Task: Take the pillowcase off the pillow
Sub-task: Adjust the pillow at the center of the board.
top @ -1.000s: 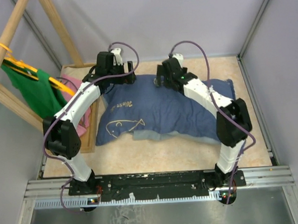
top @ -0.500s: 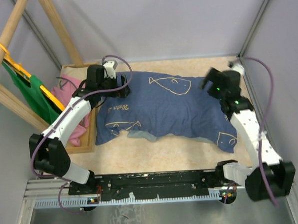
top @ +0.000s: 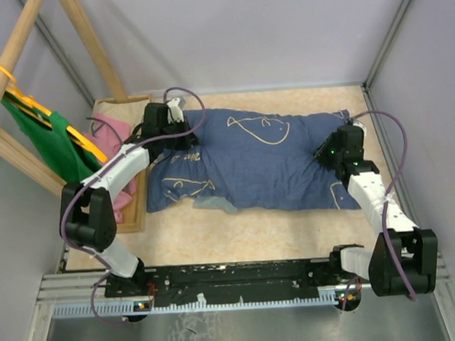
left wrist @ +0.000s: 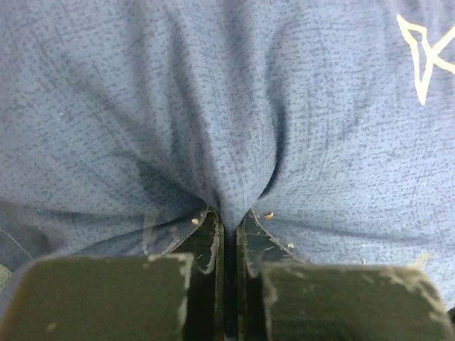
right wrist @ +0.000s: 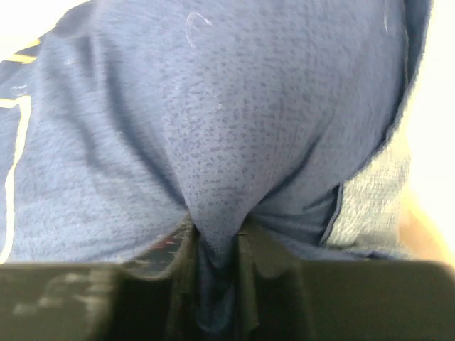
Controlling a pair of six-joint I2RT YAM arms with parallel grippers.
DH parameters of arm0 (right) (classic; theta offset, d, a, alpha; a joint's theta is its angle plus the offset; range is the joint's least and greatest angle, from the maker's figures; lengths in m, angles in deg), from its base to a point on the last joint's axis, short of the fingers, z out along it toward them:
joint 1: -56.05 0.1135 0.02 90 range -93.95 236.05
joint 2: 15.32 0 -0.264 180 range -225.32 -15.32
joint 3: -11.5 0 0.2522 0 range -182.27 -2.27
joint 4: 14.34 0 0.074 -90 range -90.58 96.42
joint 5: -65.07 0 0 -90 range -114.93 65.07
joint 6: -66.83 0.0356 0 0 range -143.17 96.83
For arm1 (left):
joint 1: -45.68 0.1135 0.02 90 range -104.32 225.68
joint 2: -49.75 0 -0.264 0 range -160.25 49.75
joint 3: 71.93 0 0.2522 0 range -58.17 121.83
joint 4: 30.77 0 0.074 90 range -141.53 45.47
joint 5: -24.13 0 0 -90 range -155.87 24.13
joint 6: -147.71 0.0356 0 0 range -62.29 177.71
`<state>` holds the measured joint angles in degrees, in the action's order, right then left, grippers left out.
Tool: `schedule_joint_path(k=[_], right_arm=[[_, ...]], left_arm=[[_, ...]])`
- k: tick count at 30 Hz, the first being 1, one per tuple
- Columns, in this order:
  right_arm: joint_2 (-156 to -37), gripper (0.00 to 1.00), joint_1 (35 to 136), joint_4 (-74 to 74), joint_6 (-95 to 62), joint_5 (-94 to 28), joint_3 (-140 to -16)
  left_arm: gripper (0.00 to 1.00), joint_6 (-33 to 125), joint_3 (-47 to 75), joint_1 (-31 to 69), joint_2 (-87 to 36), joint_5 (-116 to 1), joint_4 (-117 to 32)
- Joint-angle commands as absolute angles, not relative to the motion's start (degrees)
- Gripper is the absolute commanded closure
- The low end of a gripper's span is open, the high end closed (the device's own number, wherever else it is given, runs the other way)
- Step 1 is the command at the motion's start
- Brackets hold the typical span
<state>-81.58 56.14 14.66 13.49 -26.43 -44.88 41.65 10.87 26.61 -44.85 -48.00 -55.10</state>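
**Item under inspection.** The pillowcase (top: 250, 165) lay flat across the middle of the table (top: 291, 228), long side running left to right, fish outlines uppermost. The pillow was not visible anywhere; judged from the plump shape, it sat fully inside the cover. A paler flap of lining (top: 218, 205) showed at the near edge, left of centre. This was probably the opening, though that could not be confirmed.

**Grips.** The left gripper (left wrist: 229, 220) was at the far-left end of the cover, its fingers closed almost together on a pinched ridge of navy fabric. The right gripper (right wrist: 217, 234) was at the right end, likewise clamped on a gathered fold. Neither wrist view showed whether pillow filling was caught in either pinch.

**Step in hand.** Removal was judged barely begun: 2 holds secured, nothing drawn off. To do it well, each pinch should take cover cloth only. The pull should run away from the opening, both arms moving evenly, so the filling slides out rather than bunching.

**Surroundings.** A pink cloth (top: 108, 142) lay just left of the cover, and a green cloth (top: 51, 145) hung on a wooden frame (top: 22, 44) further left.
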Motion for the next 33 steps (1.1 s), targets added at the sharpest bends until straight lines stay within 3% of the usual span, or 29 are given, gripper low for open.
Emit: schedule_joint_path(k=[1, 7, 9, 11, 14, 15, 16, 17, 18, 21, 23, 26, 29, 33], right_arm=[[-84.66, 1.0, 58.95, 7.95, 12.84, -31.6, -52.29], [-93.65, 1.0, 59.0, 9.92, 10.28, -31.61, -79.37], [-90.96, 1.0, 59.03, 7.15, 8.16, -32.58, -82.2], [-83.14, 1.0, 59.17, 1.14, 6.41, -33.03, -75.92], [-59.62, 1.0, 59.47, -12.63, 4.5, -29.06, -51.99], [-51.6, 0.76, 59.47, -13.27, 4.39, -23.67, -39.97], [-43.81, 0.35, 59.46, -12.0, 5.71, -16.03, -31.53], [-36.34, 0.06, 59.43, -7.58, 8.05, -9.15, -25.37], [-30.08, 0.02, 59.39, -2.28, 10.19, -4.05, -21.33], [-19.33, 0.01, 59.35, 3.67, 10.68, 0.77, -17.18], [-20.7, 0.01, 59.31, -2.29, 9.35, 2.73, -17.85], [-33.57, 0.01, 59.36, -12.81, 5.06, 2.68, -24.57], [-53.43, 0.01, 59.51, -4.2, 4.36, -2.37, -42.11], [-71.5, 0.01, 65.73, 7.3, 3.19, -4.12, -63.74]], left_arm=[[1.0, 40.2, 18.95, 26.3, -49.81, -48.56, -53.39], [1.0, 44.19, 60.68, 26.21, -63.6, -53.91, -65.98], [1.0, 45.27, 66.16, 26.09, -61.88, -54.17, -66.07], [1.0, 47.06, 52.8, 25.8, -53.14, -53.75, -56.72], [1.0, 48.09, 14.13, 24.23, -32.01, -57.12, -28.5], [0.99, 47.62, 0.71, 23.57, -25.9, -62.22, -19.59], [0.52, 46.11, -9.74, 23.23, -21.64, -66.23, -13.43], [0.09, 43.97, -16.64, 23.23, -19.25, -71.09, -12.99], [0.02, 42.42, -20.4, 23.51, -18.3, -73.93, -16.12], [0.0, 41.12, -19.7, 24.37, -20.16, -73.99, -28.2], [0.0, 43.03, -15.74, 24.7, -20.9, -70.81, -30.28], [0.0, 48.03, -6.52, 24.89, -22.3, -60.18, -26.94], [0.01, 51.92, 9.85, 25.33, -29.02, -41.54, -33.16], [0.01, 60.49, 36.26, 26.2, -43.27, -18.81, -54.66]])
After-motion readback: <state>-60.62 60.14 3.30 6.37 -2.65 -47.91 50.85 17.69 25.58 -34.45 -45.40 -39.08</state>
